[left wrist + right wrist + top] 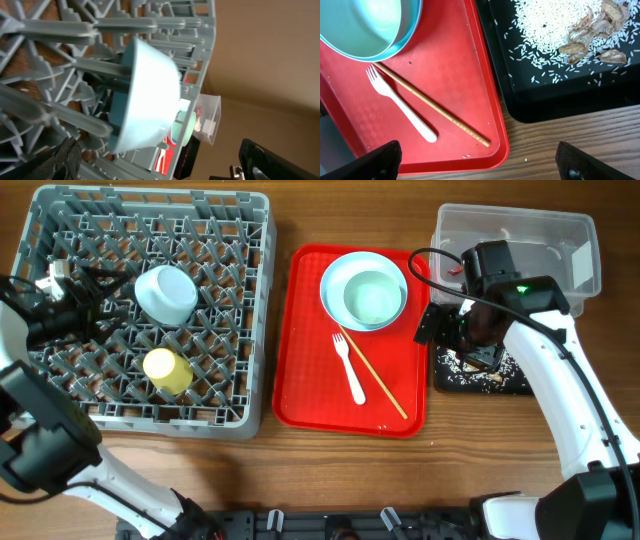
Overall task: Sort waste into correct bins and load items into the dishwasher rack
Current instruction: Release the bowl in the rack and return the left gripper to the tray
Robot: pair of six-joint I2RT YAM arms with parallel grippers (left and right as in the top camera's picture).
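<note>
Left side: left claw (165,165) spread wide, holding nothing, low over the left part of the dishwasher rack (262,330). Pale blue bowl (165,292) rests upside down on the pegs just in front of it, apart from both fingers. Yellow cup (167,370) lies in the rack nearer the front edge.

Middle: red tray (310,380) on the bench (300,470), beside the rack. Pale green bowl (374,296) nested in a larger blue-rimmed dish at the tray's far end. White fork (350,370) and chopstick (378,378) lie side by side below it, tips close together.

Right side: right claw (485,162) spread, empty, above the seam between red tray and black tray (545,100). Rice scraps (555,25) heaped in the black tray with brown husk-like bits. Clear tub (520,225) behind; contents too small to tell.
</note>
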